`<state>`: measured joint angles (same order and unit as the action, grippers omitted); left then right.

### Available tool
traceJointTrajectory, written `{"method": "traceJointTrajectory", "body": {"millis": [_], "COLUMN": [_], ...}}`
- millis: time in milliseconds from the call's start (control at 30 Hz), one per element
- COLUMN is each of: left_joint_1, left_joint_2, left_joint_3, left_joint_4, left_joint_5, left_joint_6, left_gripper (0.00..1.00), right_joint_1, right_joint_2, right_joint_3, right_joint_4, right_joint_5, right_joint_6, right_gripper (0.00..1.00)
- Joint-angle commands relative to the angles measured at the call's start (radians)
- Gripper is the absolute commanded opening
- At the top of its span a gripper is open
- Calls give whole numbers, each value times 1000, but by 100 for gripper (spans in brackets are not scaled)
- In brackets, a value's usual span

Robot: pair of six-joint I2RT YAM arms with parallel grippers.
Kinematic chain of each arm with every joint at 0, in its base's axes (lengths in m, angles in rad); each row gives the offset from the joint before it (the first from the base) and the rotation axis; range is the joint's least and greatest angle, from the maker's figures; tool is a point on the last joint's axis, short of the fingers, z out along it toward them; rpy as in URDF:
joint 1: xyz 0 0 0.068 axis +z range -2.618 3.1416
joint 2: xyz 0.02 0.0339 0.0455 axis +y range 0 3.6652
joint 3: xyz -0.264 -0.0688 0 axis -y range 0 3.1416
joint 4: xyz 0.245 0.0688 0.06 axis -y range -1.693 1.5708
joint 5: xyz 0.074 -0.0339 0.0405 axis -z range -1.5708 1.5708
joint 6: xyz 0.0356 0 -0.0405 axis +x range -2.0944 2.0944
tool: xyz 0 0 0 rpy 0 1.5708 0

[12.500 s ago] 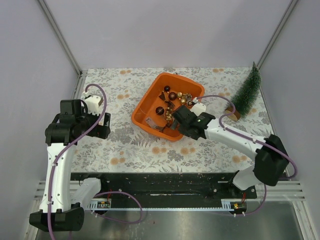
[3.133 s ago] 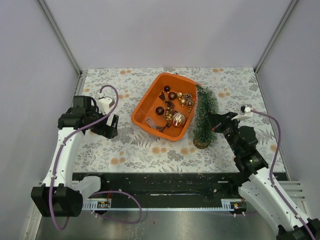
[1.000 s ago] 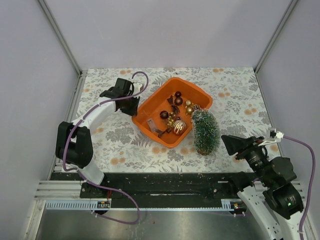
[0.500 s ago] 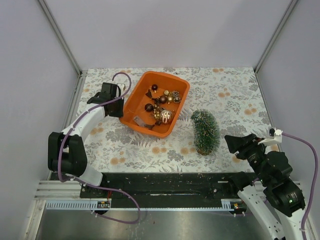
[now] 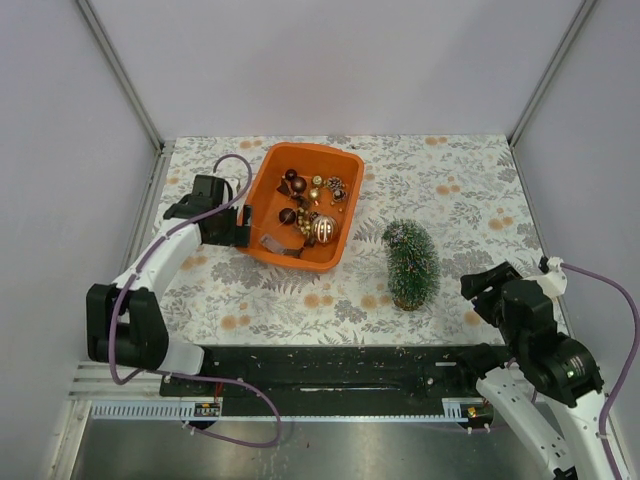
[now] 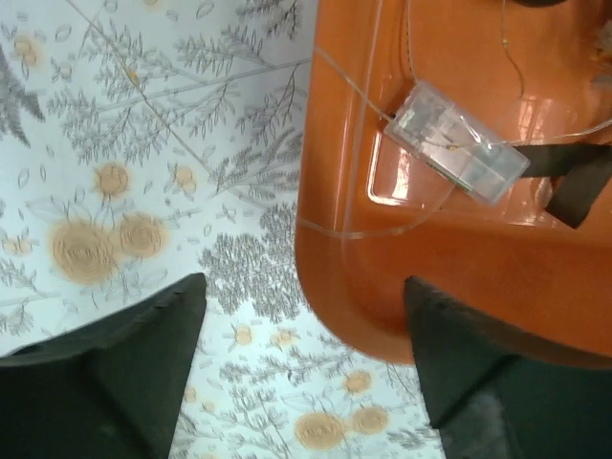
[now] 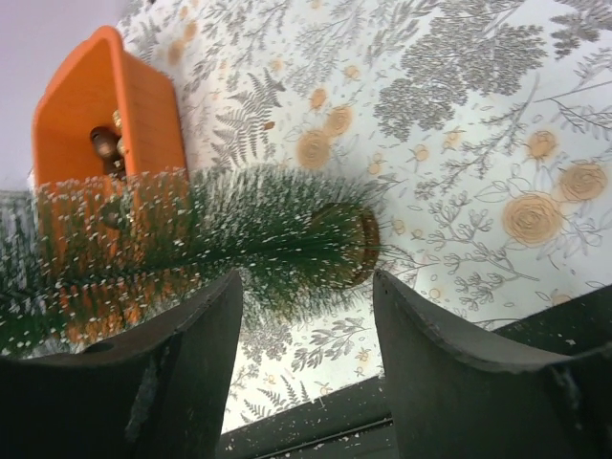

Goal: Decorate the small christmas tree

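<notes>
Standing upright on the floral cloth [image 5: 470, 190], the small christmas tree [image 5: 411, 262] is right of centre | orange tub [image 5: 257, 200] of baubles [image 5: 322, 229] at its 10 o'clock, apart | right gripper [image 7: 306, 277] at its 4 o'clock, well apart, fingers spread, holding nothing | left gripper [image 6: 304, 287] at tub's 8 o'clock corner, fingers wide either side of it, gripping nothing.

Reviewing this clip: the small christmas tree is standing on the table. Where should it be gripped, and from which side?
Probably low on the small christmas tree, just above its round brown base, coming in level from its right, where the open right claw faces it. The tree stands upright, apart from the orange tub. A low grip should keep it from tipping, whereas the narrow tip would likely bend.
</notes>
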<state>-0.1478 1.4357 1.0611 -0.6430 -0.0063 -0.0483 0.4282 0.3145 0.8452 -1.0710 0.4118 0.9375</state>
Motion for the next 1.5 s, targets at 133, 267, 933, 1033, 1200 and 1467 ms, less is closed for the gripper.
{"method": "traceJointTrajectory", "body": {"millis": [133, 267, 933, 1033, 1200, 1467], "left_joint_1": [7, -13, -354, -354, -354, -354], "left_joint_2": [-221, -264, 201, 247, 284, 341], "left_joint_3": [20, 82, 341, 365, 362, 372], "left_joint_4": [-145, -173, 11, 16, 54, 68], "left_joint_5": [77, 166, -32, -43, -61, -67], "left_joint_6": [146, 176, 304, 311, 314, 318], "left_gripper": [99, 99, 85, 81, 72, 42], "right_joint_1": [6, 6, 7, 6, 6, 6], "right_joint_2": [-17, 8, 17, 23, 34, 14], "right_joint_3": [28, 40, 112, 107, 94, 92], "right_joint_4": [-18, 2, 77, 100, 138, 174], "right_joint_5": [117, 111, 73, 53, 19, -8], "right_joint_6": [60, 31, -155, -167, -171, -183], "right_gripper": [66, 66, 51, 49, 47, 41]}}
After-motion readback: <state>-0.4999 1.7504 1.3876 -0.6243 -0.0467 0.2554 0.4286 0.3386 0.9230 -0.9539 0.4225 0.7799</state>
